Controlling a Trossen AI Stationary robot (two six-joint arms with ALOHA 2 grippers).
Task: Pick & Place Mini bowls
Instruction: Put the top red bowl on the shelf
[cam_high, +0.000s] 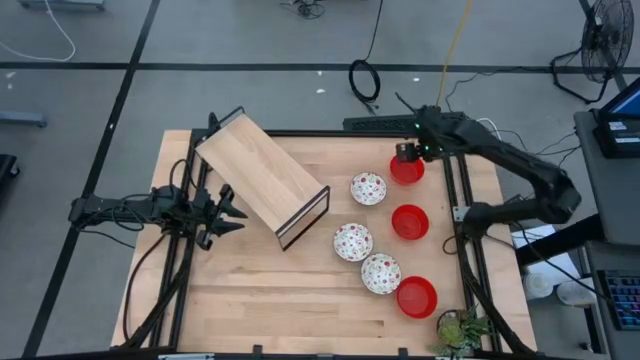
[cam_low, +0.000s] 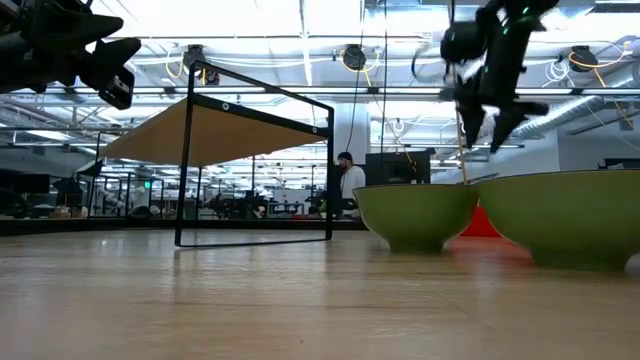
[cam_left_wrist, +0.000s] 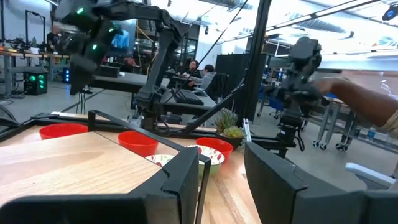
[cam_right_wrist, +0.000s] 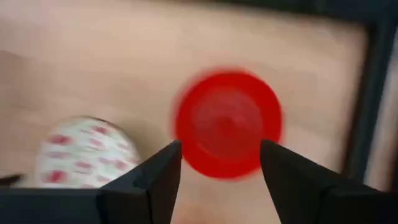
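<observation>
The tilted wooden shelf (cam_high: 262, 176) blocked the worktop (cam_high: 300, 305) centre-left. Beside its open end, six mini bowls (cam_high: 368, 188) crowded the right part in two uneven rows. The right claw (cam_high: 406, 153) hung spread over the rearmost red bowl (cam_high: 408, 170). Bare board lay in front of the shelf. The left claw (cam_high: 232, 210) stood just beside its left edge.

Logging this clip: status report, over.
Right gripper open above far red bowl, holding nothing. Left gripper idle, part open, beside wooden rack. Six bowls on table. Nothing blocking.
</observation>
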